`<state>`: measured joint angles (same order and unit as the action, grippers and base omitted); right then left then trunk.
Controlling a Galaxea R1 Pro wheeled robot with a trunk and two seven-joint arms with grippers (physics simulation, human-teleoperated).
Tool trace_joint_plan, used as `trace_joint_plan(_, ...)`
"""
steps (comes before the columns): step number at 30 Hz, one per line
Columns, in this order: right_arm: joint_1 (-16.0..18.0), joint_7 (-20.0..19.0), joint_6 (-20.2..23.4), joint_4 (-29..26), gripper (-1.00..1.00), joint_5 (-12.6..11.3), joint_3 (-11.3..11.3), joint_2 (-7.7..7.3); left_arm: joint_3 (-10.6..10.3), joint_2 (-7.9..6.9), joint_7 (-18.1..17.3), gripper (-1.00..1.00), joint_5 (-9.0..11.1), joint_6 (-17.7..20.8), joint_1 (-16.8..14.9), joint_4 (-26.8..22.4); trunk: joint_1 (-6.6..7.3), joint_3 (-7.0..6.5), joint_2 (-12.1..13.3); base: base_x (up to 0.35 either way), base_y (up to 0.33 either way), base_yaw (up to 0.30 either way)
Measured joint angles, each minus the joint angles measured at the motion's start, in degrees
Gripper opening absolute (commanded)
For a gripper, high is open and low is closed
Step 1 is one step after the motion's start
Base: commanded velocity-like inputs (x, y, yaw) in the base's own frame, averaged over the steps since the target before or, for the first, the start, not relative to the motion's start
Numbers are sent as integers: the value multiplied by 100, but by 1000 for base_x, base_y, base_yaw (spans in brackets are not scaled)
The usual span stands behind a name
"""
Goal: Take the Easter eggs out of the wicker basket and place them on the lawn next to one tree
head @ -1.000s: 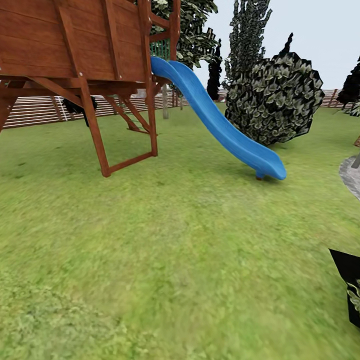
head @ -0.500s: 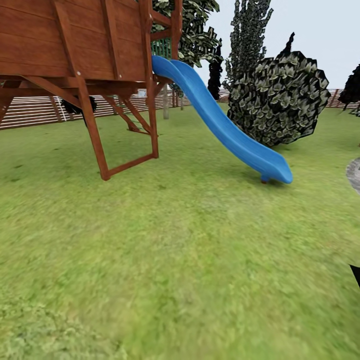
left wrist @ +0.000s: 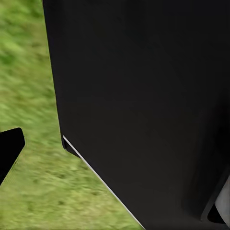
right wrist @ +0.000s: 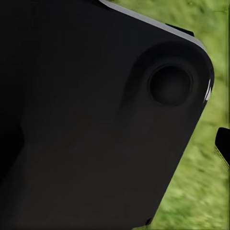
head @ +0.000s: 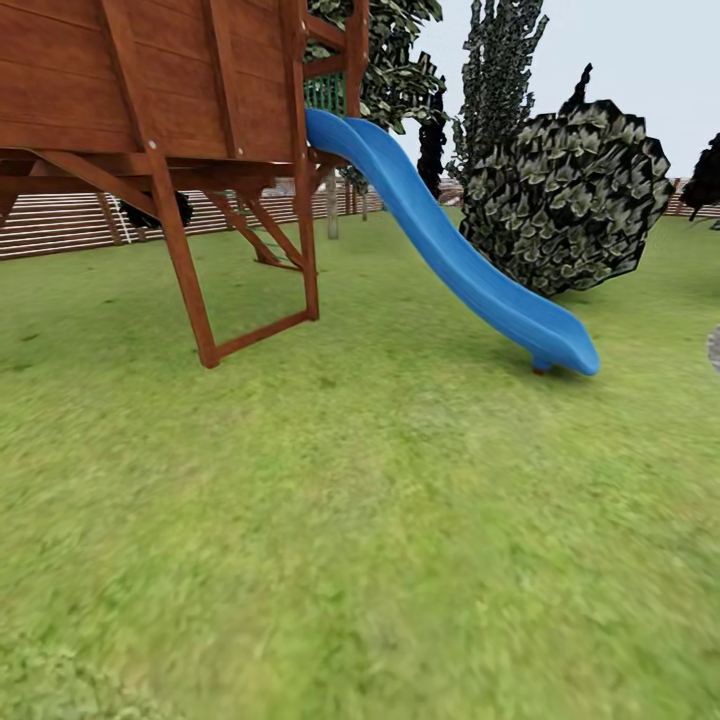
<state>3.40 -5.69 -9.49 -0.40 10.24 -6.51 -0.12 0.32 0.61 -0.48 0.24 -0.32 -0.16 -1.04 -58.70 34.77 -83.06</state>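
Note:
The lawn (head: 380, 500) spreads across the head view as mottled green grass. Far back, behind the slide, stands a tree (head: 331, 205) with a pale bare trunk and speckled dark foliage above. The Easter eggs and the wicker basket are out of view. In the left wrist view a black robot panel (left wrist: 143, 105) covers most of the frame, with a dark tip (left wrist: 9, 151) over grass at one edge. In the right wrist view another black panel (right wrist: 96, 120) blocks the frame, with grass beside it. Neither view tells me how the jaws stand.
A wooden play tower (head: 150, 100) on slanted legs stands at the left, with a blue slide (head: 450, 255) running down to the right. A big round bush (head: 570, 195) sits behind the slide's foot. A slatted fence (head: 60, 225) closes the back. Grey paving (head: 714, 348) touches the right edge.
The whole picture has spread outward, so the camera has moved forward. The dark leafy object at the lower right has slid out of frame.

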Motion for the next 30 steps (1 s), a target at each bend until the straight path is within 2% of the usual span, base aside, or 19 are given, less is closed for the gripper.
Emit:
trace_joint_plan(15, 0, 0, -13, 1, 100, 0, 0, -3, 0, 0, 0, 100, 0, 0, 0, -1, 0, 0, 0, 317, 101, -5)
trace_joint_plan(22, -1, 0, -25, 1, 100, 21, -14, -7, 0, 0, 0, 100, 0, 0, -1, 0, 0, 0, 0, 317, 101, -166)
trace_joint_plan(30, 0, 1, -26, 2, 100, 19, -17, -4, 0, 0, 0, 100, 0, 0, 0, -1, 0, 0, 0, 317, 101, -23)
